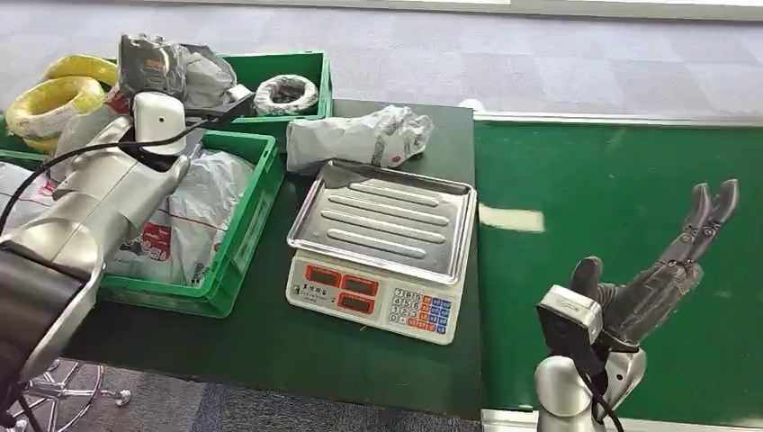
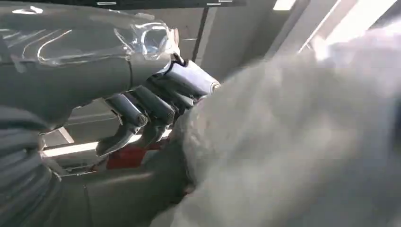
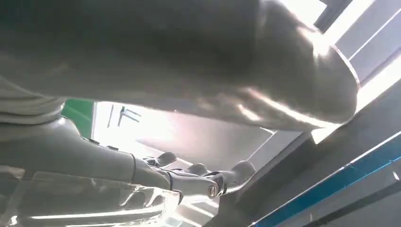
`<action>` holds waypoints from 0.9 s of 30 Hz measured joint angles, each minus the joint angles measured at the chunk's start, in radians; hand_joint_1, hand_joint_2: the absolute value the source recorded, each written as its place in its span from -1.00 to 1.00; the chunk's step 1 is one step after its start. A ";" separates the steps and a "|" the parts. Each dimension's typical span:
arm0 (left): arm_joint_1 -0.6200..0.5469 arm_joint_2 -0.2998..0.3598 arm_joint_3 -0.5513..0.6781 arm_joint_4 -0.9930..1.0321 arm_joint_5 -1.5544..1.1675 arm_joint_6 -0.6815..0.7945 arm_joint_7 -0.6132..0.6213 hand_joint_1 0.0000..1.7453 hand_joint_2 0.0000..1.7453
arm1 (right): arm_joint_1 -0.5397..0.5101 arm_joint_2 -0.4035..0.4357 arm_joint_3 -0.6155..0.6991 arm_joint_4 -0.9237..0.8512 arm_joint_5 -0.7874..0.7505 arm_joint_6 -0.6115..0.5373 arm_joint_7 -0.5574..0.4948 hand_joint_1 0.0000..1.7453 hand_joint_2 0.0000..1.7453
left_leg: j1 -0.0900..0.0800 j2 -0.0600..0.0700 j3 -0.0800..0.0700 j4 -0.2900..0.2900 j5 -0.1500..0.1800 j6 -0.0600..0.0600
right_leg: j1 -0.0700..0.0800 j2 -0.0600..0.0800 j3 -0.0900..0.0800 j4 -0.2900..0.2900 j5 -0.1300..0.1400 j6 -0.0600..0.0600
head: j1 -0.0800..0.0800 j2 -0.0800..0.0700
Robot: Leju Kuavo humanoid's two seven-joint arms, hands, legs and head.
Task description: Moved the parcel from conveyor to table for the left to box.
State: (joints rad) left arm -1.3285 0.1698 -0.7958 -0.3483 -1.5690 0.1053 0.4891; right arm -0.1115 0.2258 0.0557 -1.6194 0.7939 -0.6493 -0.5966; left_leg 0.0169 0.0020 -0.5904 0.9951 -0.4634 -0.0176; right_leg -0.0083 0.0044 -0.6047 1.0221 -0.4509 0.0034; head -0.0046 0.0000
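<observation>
Grey carpet ran behind a dark green bench (image 1: 297, 342), with a brighter green conveyor (image 1: 612, 180) alongside it on the right. On the bench sat a weighing scale (image 1: 382, 243) with a bare steel pan and a keypad front. Just behind the scale, touching its far edge, lay a grey parcel (image 1: 355, 137) in crumpled plastic wrap, on the bench and off the conveyor.

To the left of the scale stood a green crate (image 1: 243, 229) holding white and grey bagged parcels. A second green crate (image 1: 310, 76) behind it held a dark coil wrapped in clear film (image 1: 286, 94). Yellow coiled hose (image 1: 54, 99) lay at the far left.

The left hand (image 1: 175, 72) was raised above the near crate and gripped a grey bagged parcel (image 1: 193, 76); in the left wrist view its fingers (image 2: 142, 111) curled against the pale grey wrap (image 2: 293, 142), which filled the right part of that picture.

The right hand (image 1: 661, 270) hung over the conveyor near its front edge, holding nothing, its fingers (image 1: 711, 211) stretched out and apart from the thumb. In the right wrist view the fingers (image 3: 198, 177) lay straight under a blurred grey mass, with ceiling lights behind.
</observation>
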 measured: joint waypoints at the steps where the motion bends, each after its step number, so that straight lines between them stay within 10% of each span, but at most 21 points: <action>1: 0.001 0.003 0.000 -0.001 0.000 -0.002 0.005 0.88 1.00 | 0.000 0.000 0.003 -0.003 0.003 0.000 0.003 -1.00 -1.00 | 0.000 0.000 0.000 0.000 0.000 0.000 | 0.000 0.000 0.000 0.000 0.000 0.000 | 0.000 0.000; 10: 0.016 0.015 -0.002 -0.015 0.000 -0.008 0.035 0.72 1.00 | 0.009 0.000 0.019 -0.027 0.018 0.000 0.018 -1.00 -1.00 | 0.000 0.000 0.000 0.000 0.000 0.000 | 0.000 0.000 0.000 0.000 0.000 0.000 | 0.000 0.000; 11: 0.018 0.016 -0.002 -0.016 0.000 -0.012 0.038 -0.94 1.00 | 0.009 0.000 0.019 -0.027 0.019 0.000 0.018 -1.00 -1.00 | 0.000 0.000 0.000 0.000 0.000 0.000 | 0.000 0.000 0.000 0.000 0.000 0.000 | 0.000 0.000; 13: 0.023 0.016 -0.003 -0.018 0.000 -0.024 0.040 -1.00 1.00 | 0.014 0.000 0.019 -0.034 0.021 0.000 0.018 -1.00 -1.00 | 0.000 0.000 0.000 0.000 0.000 0.000 | 0.000 0.000 0.000 0.000 0.000 0.000 | 0.000 0.000; 14: 0.024 0.018 -0.003 -0.018 0.000 -0.029 0.040 -1.00 -1.00 | 0.016 0.000 0.020 -0.035 0.022 0.000 0.018 -1.00 -1.00 | 0.000 0.000 0.000 0.000 0.000 0.000 | 0.000 0.000 -0.001 0.000 0.000 0.000 | 0.000 0.000; 27: 0.029 0.024 -0.002 -0.018 0.000 -0.016 0.061 -1.00 -1.00 | 0.019 0.000 0.021 -0.043 0.026 0.000 0.018 -1.00 -1.00 | 0.000 0.000 0.000 0.000 0.000 0.000 | 0.000 0.000 -0.001 0.000 0.000 0.000 | 0.000 0.000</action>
State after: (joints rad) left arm -1.2991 0.1942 -0.7973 -0.3658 -1.5694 0.0893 0.5497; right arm -0.0924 0.2258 0.0767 -1.6625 0.8194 -0.6493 -0.5791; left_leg 0.0170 0.0021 -0.5907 0.9950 -0.4636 -0.0176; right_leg -0.0082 0.0042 -0.6052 1.0221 -0.4509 0.0034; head -0.0050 0.0000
